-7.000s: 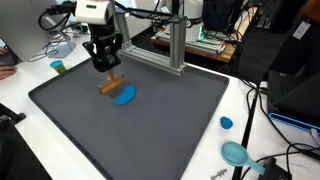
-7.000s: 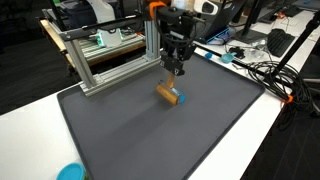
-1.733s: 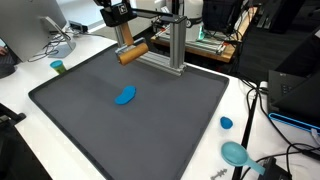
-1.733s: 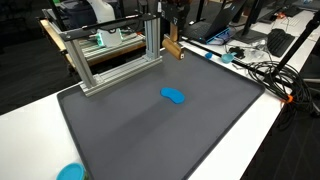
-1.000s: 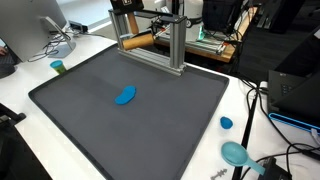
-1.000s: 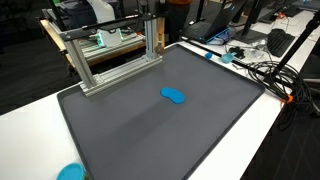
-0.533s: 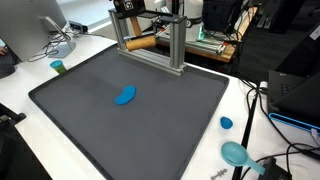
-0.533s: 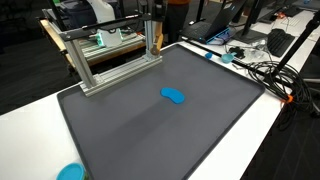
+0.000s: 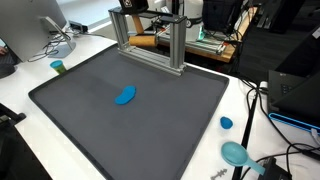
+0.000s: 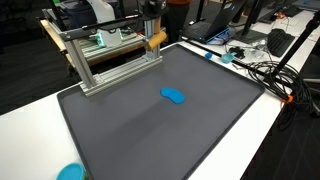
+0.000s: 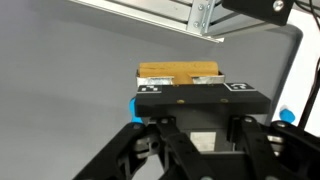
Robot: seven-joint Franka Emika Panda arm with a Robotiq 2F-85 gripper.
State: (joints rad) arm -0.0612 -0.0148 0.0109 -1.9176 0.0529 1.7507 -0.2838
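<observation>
A white counter (image 9: 25, 85) carries a large dark grey mat (image 9: 150, 125), seen from above in both exterior views.

Nearest the camera in an exterior view, a round teal dish (image 9: 235, 153) sits on the counter just off the mat's near corner. A small blue cap (image 9: 226, 123) lies a little farther back, just beside the mat's edge.

On the mat itself, roughly at its middle, lies a flat bright blue piece (image 9: 125, 96). Nothing else is near it.

Beyond the mat's side edge, on the counter, stands a small green cup (image 9: 58, 67).

Along the mat's far edge stands a silver metal frame (image 9: 177, 45) of upright posts and crossbars.

In front of the frame, and well above the mat, the black gripper (image 11: 190, 84) is clamped on a wooden roller (image 11: 180, 72). In the wrist view its two fingers hold the roller by its handle, with the roller itself lying beyond them and the grey mat far below. In an exterior view the roller (image 10: 156, 41) hangs in the air high over the mat, in front of the frame. Whether it touches the frame cannot be told.
</observation>
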